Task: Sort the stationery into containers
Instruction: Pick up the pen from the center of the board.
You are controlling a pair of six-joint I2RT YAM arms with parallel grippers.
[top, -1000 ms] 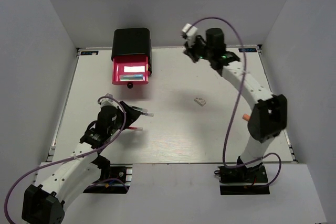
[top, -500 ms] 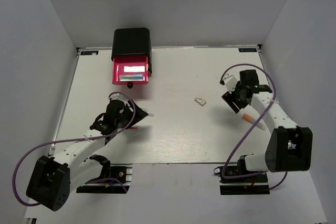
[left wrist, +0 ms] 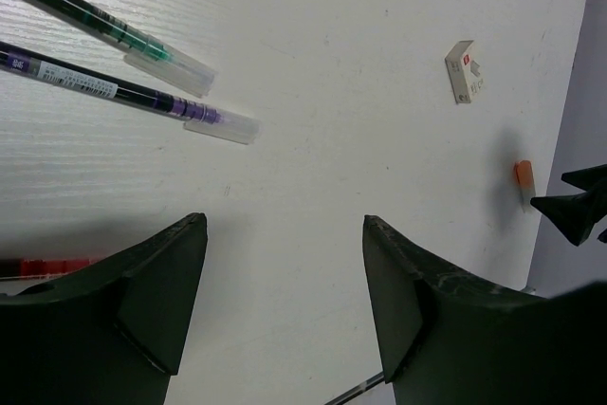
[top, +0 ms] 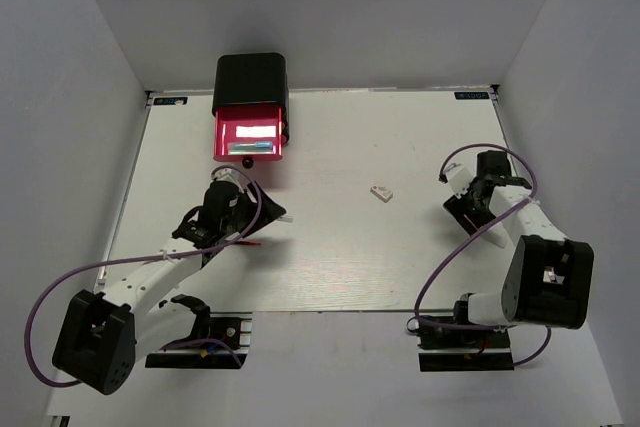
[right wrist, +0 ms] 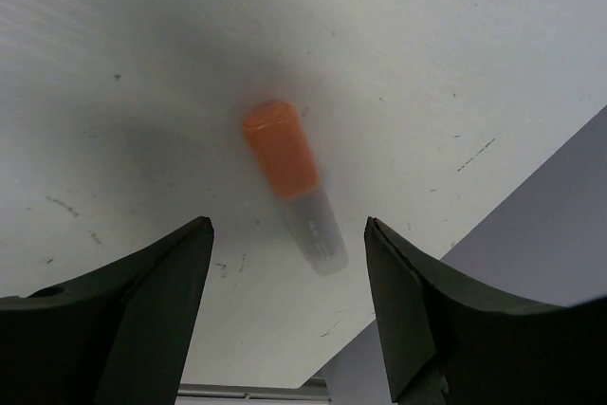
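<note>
From above, my left tool [top: 258, 215] hovers at the bench's [top: 340, 267] 8 o'clock and my right tool [top: 470, 215] at its 4 o'clock.

Left wrist: fingers wide, empty. The green pen [left wrist: 104, 27] and the purple pen [left wrist: 123, 94] lie at 10 o'clock, their axes running 10 to 4.

Right wrist: fingers wide, touching nothing. The orange-capped tube [right wrist: 289, 187] lies ahead, cap toward 11.

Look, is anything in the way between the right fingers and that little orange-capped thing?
No, nothing visible. The right fingers hang open right over the orange-capped tube, which lies alone on the white table.
</note>
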